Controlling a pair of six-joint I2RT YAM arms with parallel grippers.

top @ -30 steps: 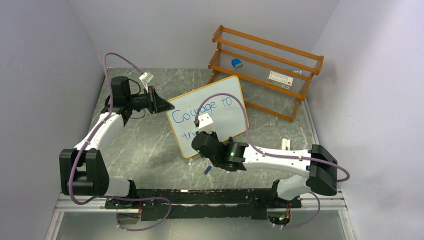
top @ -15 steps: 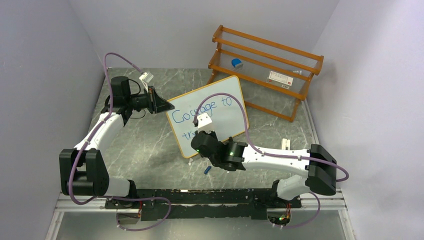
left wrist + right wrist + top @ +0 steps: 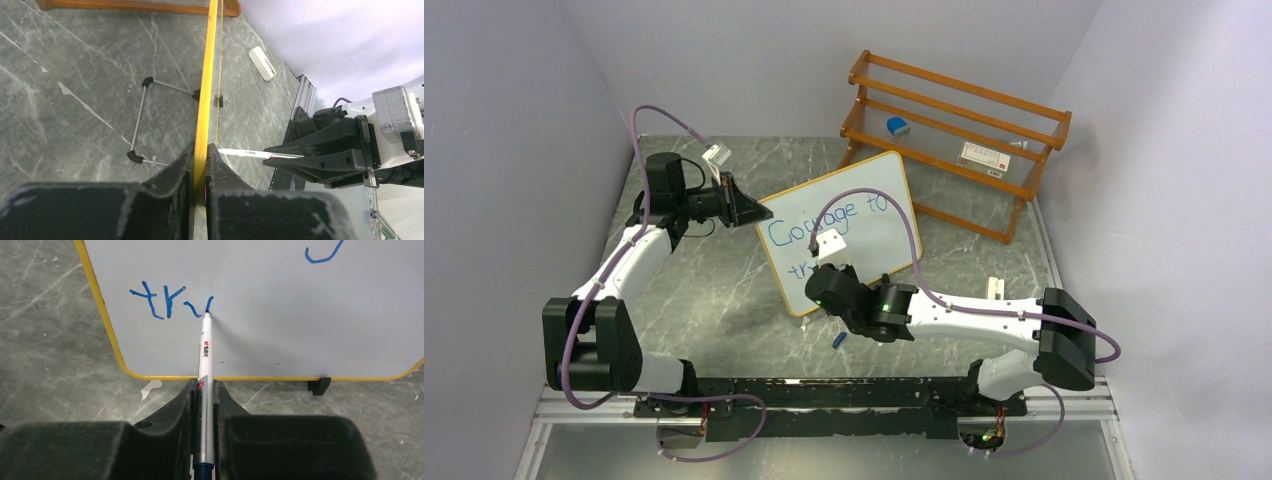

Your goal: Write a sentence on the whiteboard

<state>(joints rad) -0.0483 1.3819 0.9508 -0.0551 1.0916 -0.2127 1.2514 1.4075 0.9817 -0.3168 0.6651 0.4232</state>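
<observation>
The whiteboard (image 3: 864,235) stands tilted on the marble table, its yellow-orange frame edge-on (image 3: 206,85) in the left wrist view. My left gripper (image 3: 749,210) is shut on the board's left edge (image 3: 201,162). The sentence (image 3: 824,215) reads "Courage to" in blue, with "try" (image 3: 167,302) begun on a second line. My right gripper (image 3: 203,385) is shut on a silver marker (image 3: 205,365), whose tip touches the board at the last blue stroke (image 3: 208,307). In the top view the right gripper (image 3: 824,290) partly hides the lower line.
A wooden rack (image 3: 954,140) stands behind the board, holding a blue eraser (image 3: 897,126) and a white box (image 3: 982,154). A blue marker cap (image 3: 839,340) lies on the table near the right arm. A small white piece (image 3: 995,288) lies at the right. A wire stand (image 3: 145,120) props the board.
The right gripper has barely moved along the lower line with the marker. The left arm and the board have not moved.
</observation>
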